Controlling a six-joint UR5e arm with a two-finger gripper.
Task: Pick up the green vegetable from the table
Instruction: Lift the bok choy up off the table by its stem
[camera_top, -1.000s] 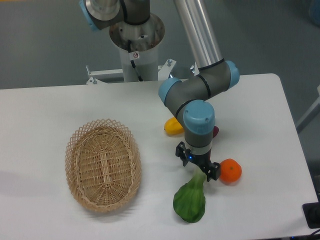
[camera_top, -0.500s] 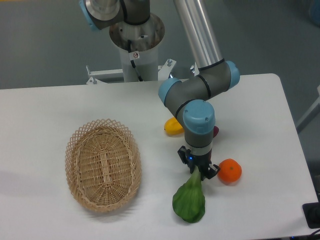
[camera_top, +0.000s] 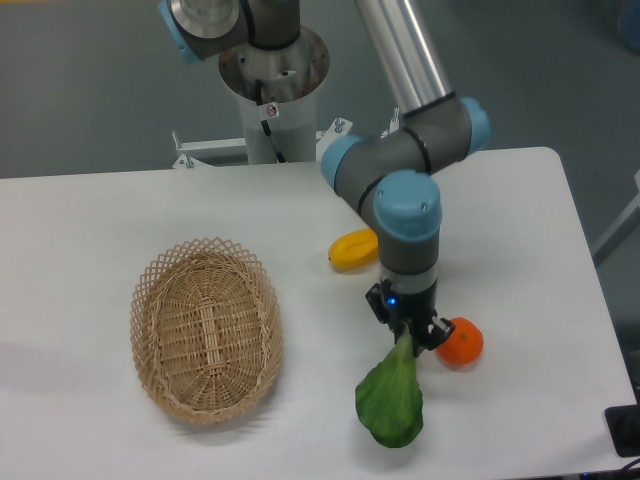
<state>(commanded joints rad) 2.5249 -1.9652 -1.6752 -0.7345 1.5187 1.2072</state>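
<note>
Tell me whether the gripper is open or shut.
Shut on the green vegetable: the gripper pinches the pale stalk end, with the leaf hanging below it beside the orange.

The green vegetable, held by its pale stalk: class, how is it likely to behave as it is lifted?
The green vegetable probably hangs and may swing, since the tool pinches only its narrow stalk end. Its broad leaf keeps its shape, so it seems fairly stiff. Smooth-looking skin suggests it might slip.

Basket (camera_top: 206, 330) left on table (camera_top: 90, 220), vegetable (camera_top: 391, 398) right, orange (camera_top: 461, 341) beyond
</note>
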